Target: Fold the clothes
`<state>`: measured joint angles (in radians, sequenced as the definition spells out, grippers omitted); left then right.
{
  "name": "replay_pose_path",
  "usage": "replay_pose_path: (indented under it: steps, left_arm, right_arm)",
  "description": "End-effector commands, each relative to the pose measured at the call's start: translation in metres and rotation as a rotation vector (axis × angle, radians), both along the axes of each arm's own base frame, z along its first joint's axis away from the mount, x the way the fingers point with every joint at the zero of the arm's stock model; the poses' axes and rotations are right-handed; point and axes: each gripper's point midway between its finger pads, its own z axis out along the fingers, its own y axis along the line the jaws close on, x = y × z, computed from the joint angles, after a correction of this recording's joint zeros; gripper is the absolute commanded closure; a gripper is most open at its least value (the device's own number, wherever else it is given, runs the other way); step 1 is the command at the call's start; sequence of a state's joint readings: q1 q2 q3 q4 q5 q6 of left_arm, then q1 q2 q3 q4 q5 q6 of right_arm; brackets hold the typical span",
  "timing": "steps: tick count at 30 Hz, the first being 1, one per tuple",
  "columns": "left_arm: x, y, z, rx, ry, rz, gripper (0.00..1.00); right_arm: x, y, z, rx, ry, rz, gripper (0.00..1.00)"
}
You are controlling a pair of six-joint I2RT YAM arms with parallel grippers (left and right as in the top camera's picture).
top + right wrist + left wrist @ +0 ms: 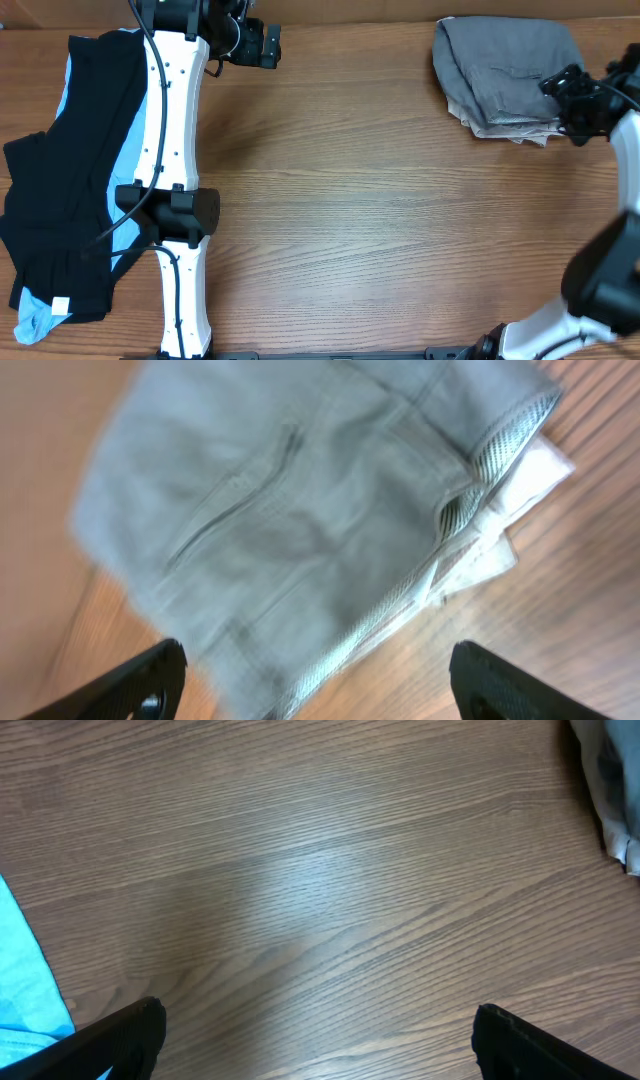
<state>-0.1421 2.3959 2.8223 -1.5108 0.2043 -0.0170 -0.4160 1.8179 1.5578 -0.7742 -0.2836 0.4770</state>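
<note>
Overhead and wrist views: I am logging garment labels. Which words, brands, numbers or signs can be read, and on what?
No text can be read anywhere.
The white tag at the edge of the black shorts: too small to read.
The folded grey shorts: no print visible; the right wrist view is blurred.
</note>
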Motion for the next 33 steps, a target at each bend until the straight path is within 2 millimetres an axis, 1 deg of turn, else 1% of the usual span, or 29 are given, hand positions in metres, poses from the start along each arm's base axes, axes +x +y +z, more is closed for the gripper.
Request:
replay_pose_path:
  steps: [1,2,3,4,5,6,7,8,9,10,12,14,17,20,23,24,25,28,29,31,33]
  left_arm:
    - [0.001,0.003,-0.003,0.006,0.004,0.005,0.00]
    - [0.001,0.003,-0.003,0.006,0.004,0.005,0.00]
    - [0.001,0.003,-0.003,0.006,0.004,0.005,0.00]
    - [0.001,0.003,-0.003,0.006,0.004,0.005,0.00]
    - [0.001,0.003,-0.003,0.006,0.005,0.005,0.00]
    - [0.001,0.003,-0.003,0.006,0.004,0.005,0.00]
    - [0.002,0.003,-0.003,0.006,0.004,0.005,0.00]
    - [0.001,0.003,-0.003,0.006,0.004,0.005,0.00]
    - [0.001,0.003,-0.003,0.006,0.005,0.005,0.00]
    - [0.001,0.003,-0.003,0.006,0.004,0.005,0.00]
    - [0.001,0.003,-0.003,0.006,0.005,0.005,0.00]
    - [0.001,0.003,-0.003,0.006,0.004,0.005,0.00]
    - [0.001,0.003,-0.003,0.006,0.004,0.005,0.00]
    - [0.001,0.003,-0.003,0.006,0.005,0.005,0.00]
    - [0.001,0.003,-0.003,0.006,0.004,0.005,0.00]
    - [0.001,0.003,-0.003,0.006,0.004,0.005,0.00]
    - [0.001,0.003,-0.003,0.006,0.004,0.005,0.00]
    - [0.001,0.003,-0.003,0.006,0.004,0.005,0.00]
    - [0.001,0.003,-0.003,0.006,0.004,0.005,0.00]
    - [0.001,0.003,-0.003,0.006,0.004,0.005,0.00]
    - [0.001,0.003,-0.003,0.006,0.004,0.005,0.00]
  right_arm:
    - [-0.021,0.031,0.087,-0.145,-0.184,0.213,0.12]
    - [-0.025,0.038,0.095,-0.157,-0.204,0.256,0.12]
    - [-0.033,0.055,0.113,-0.185,-0.250,0.342,0.11]
    - [-0.040,0.065,0.124,-0.204,-0.275,0.390,0.09]
    - [-0.051,0.079,0.138,-0.221,-0.304,0.435,0.06]
    - [-0.062,0.090,0.149,-0.223,-0.319,0.455,0.00]
    - [-0.072,0.099,0.157,-0.223,-0.331,0.469,0.00]
    - [-0.086,0.111,0.168,-0.225,-0.345,0.487,0.00]
    - [-0.093,0.116,0.173,-0.229,-0.355,0.494,0.00]
    - [-0.106,0.124,0.184,-0.239,-0.376,0.505,0.00]
    - [-0.117,0.129,0.196,-0.256,-0.405,0.509,0.00]
    - [-0.125,0.131,0.204,-0.270,-0.428,0.507,0.00]
    - [-0.135,0.135,0.203,-0.261,-0.414,0.508,0.00]
    - [-0.146,0.128,0.189,-0.274,-0.330,0.478,0.00]
    - [-0.148,0.124,0.183,-0.306,-0.299,0.474,0.00]
    - [-0.149,0.126,0.185,-0.329,-0.310,0.496,0.00]
    - [-0.148,0.129,0.187,-0.374,-0.330,0.536,0.00]
    - [-0.149,0.148,0.192,-0.512,-0.418,0.670,0.00]
    - [-0.153,0.155,0.188,-0.549,-0.443,0.685,0.00]
    - [-0.161,0.167,0.181,-0.570,-0.500,0.709,0.00]
    - [-0.167,0.174,0.176,-0.581,-0.571,0.698,0.00]
